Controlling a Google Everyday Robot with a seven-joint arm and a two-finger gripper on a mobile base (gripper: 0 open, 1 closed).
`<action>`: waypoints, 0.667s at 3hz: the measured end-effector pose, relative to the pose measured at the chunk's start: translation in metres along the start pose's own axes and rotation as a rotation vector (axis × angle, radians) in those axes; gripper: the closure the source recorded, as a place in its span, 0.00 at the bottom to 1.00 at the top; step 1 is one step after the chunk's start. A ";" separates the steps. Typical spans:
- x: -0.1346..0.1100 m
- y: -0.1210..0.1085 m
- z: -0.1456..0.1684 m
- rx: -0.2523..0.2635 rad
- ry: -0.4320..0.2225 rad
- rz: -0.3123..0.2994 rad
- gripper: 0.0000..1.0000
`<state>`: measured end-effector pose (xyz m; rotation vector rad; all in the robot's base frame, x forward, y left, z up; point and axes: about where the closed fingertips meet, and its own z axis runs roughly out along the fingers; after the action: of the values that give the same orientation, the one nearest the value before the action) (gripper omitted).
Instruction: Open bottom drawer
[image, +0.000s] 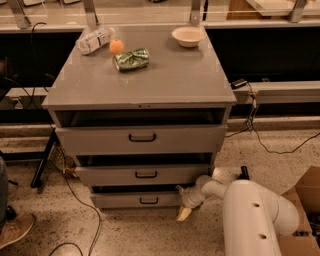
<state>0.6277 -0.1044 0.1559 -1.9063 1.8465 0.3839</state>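
The grey cabinet (142, 80) has three drawers. The bottom drawer (120, 200) is the lowest and shortest front, with a small black loop handle (149, 200). It sits under the middle drawer (110, 175), with a dark gap between them. My gripper (181, 201) is low by the floor at the bottom drawer's right end, to the right of the handle. Its fingers (183, 214) stand apart and hold nothing. My white arm (250, 215) reaches in from the lower right.
The top drawer (100, 140) juts forward a little. On the cabinet top lie a plastic bottle (94, 40), an orange (116, 46), a green can (132, 58) and a white bowl (188, 36). A cardboard box (305, 200) stands at the right, a shoe (15, 230) at the left, and cables (75, 220) lie on the floor.
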 end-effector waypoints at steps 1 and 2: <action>-0.001 -0.001 -0.002 -0.002 0.000 0.000 0.41; -0.004 -0.001 -0.005 -0.002 0.000 0.000 0.64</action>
<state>0.6281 -0.1041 0.1626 -1.9078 1.8466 0.3849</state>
